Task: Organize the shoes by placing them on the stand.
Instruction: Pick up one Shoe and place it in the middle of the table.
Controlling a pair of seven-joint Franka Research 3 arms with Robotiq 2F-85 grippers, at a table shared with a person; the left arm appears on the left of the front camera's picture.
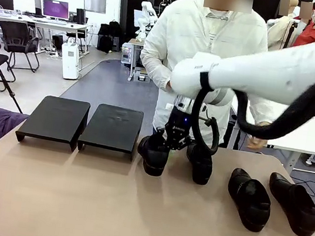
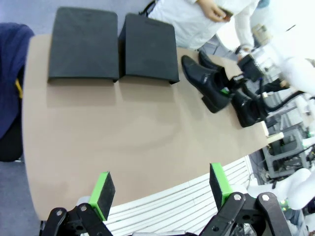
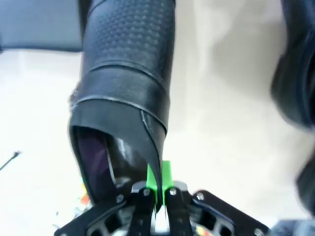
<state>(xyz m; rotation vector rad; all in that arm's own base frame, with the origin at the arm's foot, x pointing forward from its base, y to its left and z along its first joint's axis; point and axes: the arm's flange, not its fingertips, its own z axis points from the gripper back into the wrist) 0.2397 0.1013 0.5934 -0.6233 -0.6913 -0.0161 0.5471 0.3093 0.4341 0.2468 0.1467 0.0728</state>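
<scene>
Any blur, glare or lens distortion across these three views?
Front view: sharp, even light, soft shadows under the shoes on the table. Left wrist view: sharp, but the wide angle curves the table edge. Right wrist view: gripped shoe too close, soft-focus; second shoe at the picture's right edge is pure blur; table washed out.

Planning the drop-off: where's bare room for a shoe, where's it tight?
The left platform and right platform have bare tops. The table in front of them is bare too. Crowded: right of the platforms, where the right gripper pinches one shoe beside a second shoe, third shoe and fourth shoe.
</scene>
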